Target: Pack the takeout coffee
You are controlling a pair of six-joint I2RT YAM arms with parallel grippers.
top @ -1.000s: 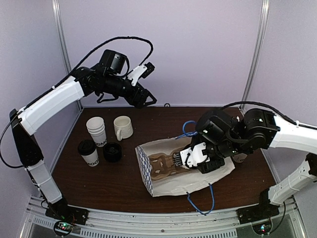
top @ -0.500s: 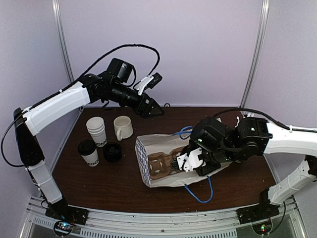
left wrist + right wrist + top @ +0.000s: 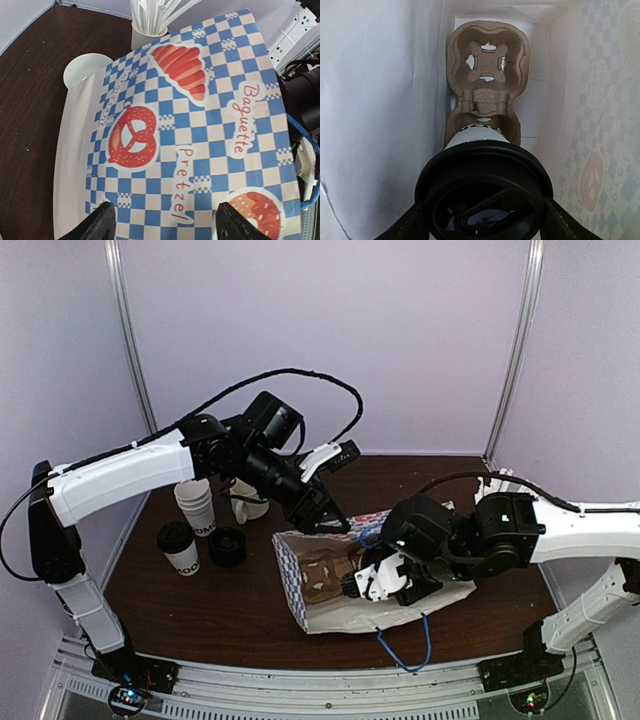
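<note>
Takeout coffee (image 3: 482, 200) sits inside the paper bag (image 3: 200, 125) toward the table's (image 3: 240, 610) near edge, over the cardboard carrier (image 3: 487, 55); we see our right gripper (image 3: 484, 222) clasping it by the black lid; our left gripper (image 3: 162, 222) hovers over the bag's checked side, spread wide, empty.

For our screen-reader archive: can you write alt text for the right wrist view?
The right pincer grips a takeout coffee cup, white with a black lid, inside a white paper bag. Beyond the cup lies a brown cardboard cup carrier, its far pocket empty.
</note>
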